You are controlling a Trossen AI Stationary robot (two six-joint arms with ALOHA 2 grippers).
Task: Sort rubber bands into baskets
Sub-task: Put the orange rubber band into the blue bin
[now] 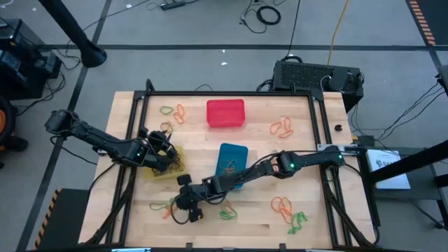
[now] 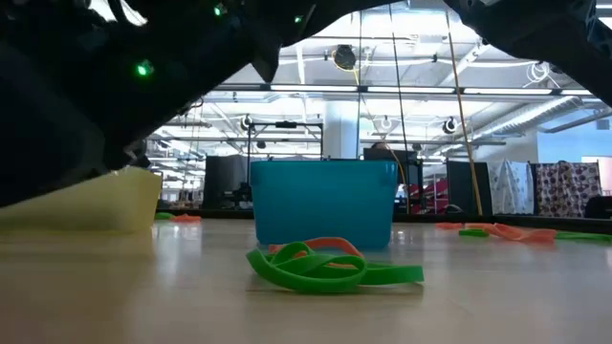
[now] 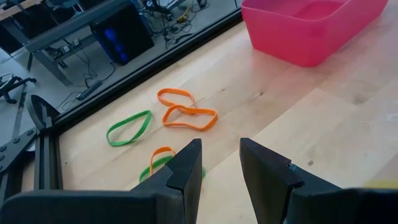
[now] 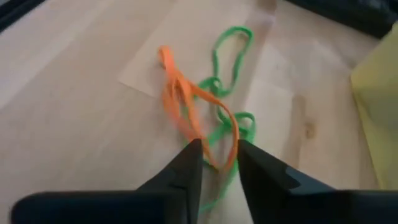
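My right gripper (image 4: 219,163) stands narrowly parted — an orange rubber band (image 4: 186,106) threads between its fingertips; green band (image 4: 227,56) tangled just beyond; left gripper (image 3: 219,163) narrowly apart, empty.

Light wooden table top (image 1: 259,213) inside a black metal frame. Lying directly on it: red plastic rectangular basket (image 1: 225,113) toward the far edge, blue plastic basket (image 1: 232,159) at the middle, pale yellow basket (image 1: 165,168) to its left. Scattered around in small clusters, thin orange and green rubber bands (image 1: 288,211), several tangled together.
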